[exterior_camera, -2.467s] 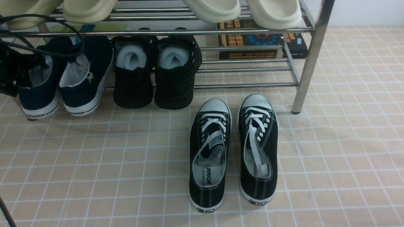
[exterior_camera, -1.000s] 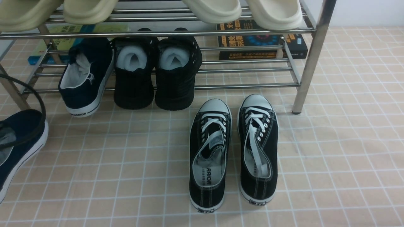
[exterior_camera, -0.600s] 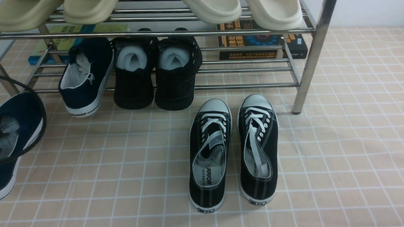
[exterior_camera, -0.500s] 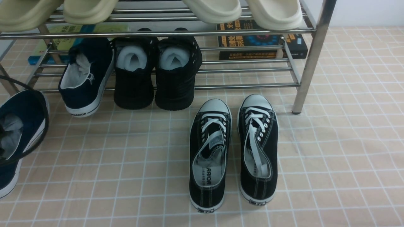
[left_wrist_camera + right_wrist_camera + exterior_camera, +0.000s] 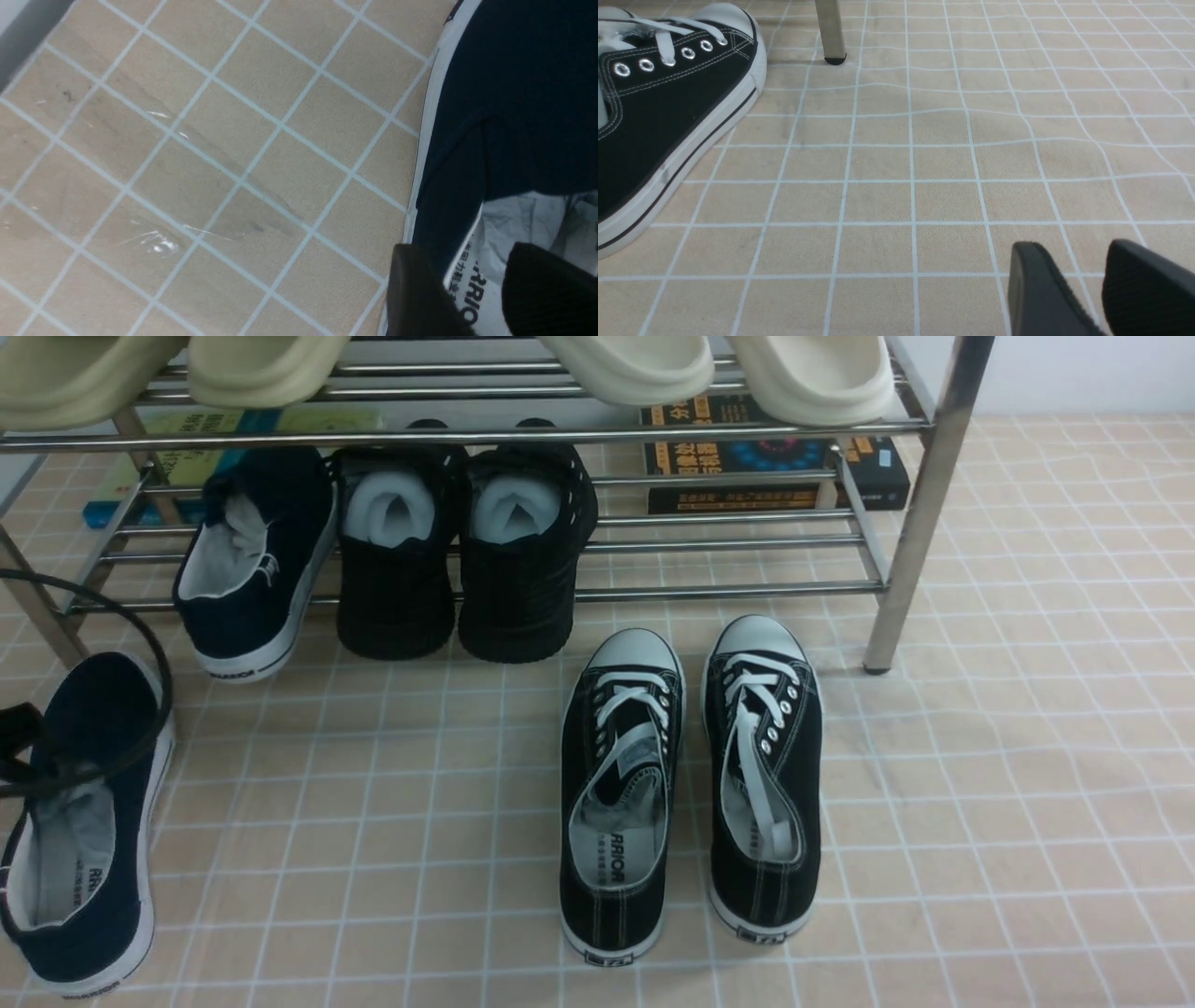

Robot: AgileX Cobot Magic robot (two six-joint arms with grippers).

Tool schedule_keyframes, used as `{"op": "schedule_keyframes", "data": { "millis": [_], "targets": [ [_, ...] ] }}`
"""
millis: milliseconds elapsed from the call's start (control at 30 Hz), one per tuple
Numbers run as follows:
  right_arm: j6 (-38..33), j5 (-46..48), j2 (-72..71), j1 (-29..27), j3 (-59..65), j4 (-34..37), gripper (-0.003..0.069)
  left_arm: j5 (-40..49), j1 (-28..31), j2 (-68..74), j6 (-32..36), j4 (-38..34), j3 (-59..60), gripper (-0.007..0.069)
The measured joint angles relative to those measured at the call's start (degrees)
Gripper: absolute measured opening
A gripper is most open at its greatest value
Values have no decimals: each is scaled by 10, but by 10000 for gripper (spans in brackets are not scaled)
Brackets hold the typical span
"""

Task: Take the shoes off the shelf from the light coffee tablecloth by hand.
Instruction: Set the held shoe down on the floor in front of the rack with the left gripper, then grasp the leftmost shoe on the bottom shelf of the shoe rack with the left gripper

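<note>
Left pincer [image 5: 467, 261] parted astride navy canvas shoe [image 5: 523, 93] collar | right pincer [image 5: 1073, 252] released over gridded tablecloth [image 5: 924, 163]

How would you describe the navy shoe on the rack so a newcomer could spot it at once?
Start at the chrome rack; on its lower tier, at the left end, sits a navy slip-on shoe, beside the black mesh pair stuffed with white paper. Unlike those it has a white rubber sole and grey lining; its twin lies off the rack on the checked cloth.
</note>
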Motion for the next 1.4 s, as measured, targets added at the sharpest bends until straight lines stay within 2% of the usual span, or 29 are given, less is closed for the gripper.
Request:
{"op": "schedule_keyframes", "data": {
  "millis": [67, 167, 233, 267, 333, 367, 433, 467, 567, 633, 767, 867, 900, 967, 1067, 1200, 1400],
  "targets": [
    [0, 0, 0, 0, 0, 0, 237, 41, 0, -3, 20, 0, -27, 332],
    [0, 0, 0, 0, 0, 0, 237, 95, 0, -5, 51, -10, -79, 323],
    [0, 0, 0, 0, 0, 0, 237, 145, 0, -5, 96, -51, -135, 242],
    [0, 0, 0, 0, 0, 0, 237, 151, 0, -5, 100, -55, -139, 232],
    [0, 0, 0, 0, 0, 0, 237, 178, 0, 2, 154, -119, -184, 92],
    [0, 0, 0, 0, 0, 0, 237, 182, 0, 8, 178, -146, -202, 50],
    [0, 0, 0, 0, 0, 0, 237, 186, 0, 17, 205, -181, -218, 21],
    [0, 0, 0, 0, 0, 0, 237, 187, 0, 35, 238, -235, -235, 2],
    [0, 0, 0, 0, 0, 0, 237, 188, -1, 61, 259, -291, -250, 1],
    [0, 0, 0, 0, 0, 0, 237, 179, -14, 89, 273, -325, -259, 20],
    [0, 0, 0, 0, 0, 0, 237, 116, -64, 129, 272, -301, -259, 108],
    [0, 0, 0, 0, 0, 0, 237, 65, -94, 150, 228, -265, -259, 212],
    [0, 0, 0, 0, 0, 0, 237, 61, -96, 152, 224, -262, -259, 219],
    [0, 0, 0, 0, 0, 0, 237, 22, -108, 163, 180, -228, -259, 301],
    [0, 0, 0, 0, 0, 0, 237, -19, -111, 172, 144, -186, -259, 368],
    [0, 0, 0, 0, 0, 0, 237, -51, -111, 186, 122, -153, -260, 390],
    [0, 0, 0, 0, 0, 0, 237, -102, -111, 232, 118, -146, -260, 390]
  ]
}}
